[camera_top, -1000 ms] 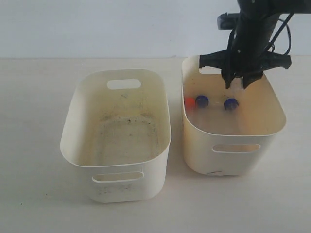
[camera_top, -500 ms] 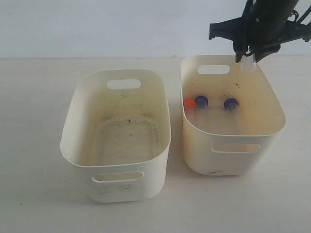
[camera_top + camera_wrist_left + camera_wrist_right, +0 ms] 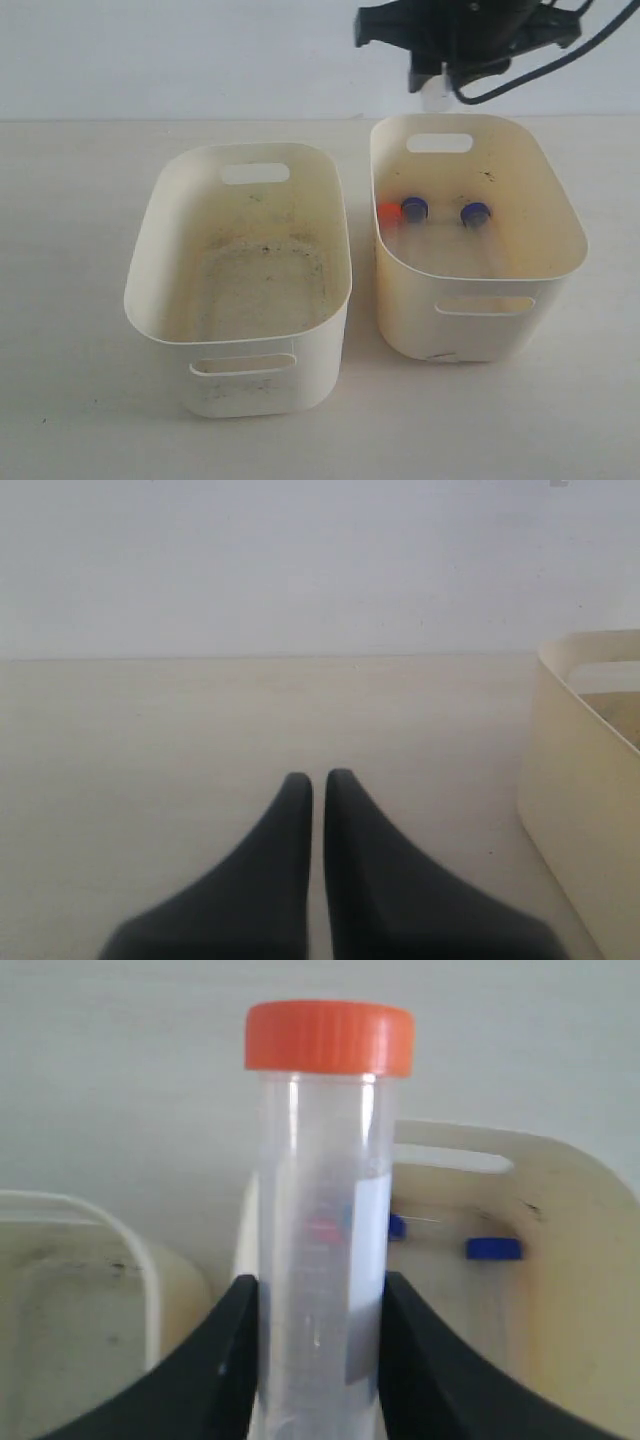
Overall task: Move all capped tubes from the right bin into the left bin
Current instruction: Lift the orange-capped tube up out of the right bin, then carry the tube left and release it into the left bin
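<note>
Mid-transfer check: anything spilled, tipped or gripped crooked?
Nothing stands out. The left bin and right bin stand upright, the right gripper holds an orange-capped tube straight, and three more tubes lie in the right bin.

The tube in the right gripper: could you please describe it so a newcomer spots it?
Find the yellowish right bin; above its far rim hangs the right gripper. It clamps a clear orange-capped tube, the only one not lying in the bin.

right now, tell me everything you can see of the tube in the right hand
The tube is clear plastic with an orange screw cap and a white label down one side. The right hand clamps its lower body between two black fingers, cap end pointing away from the hand. It hangs in the air, touching nothing else.
</note>
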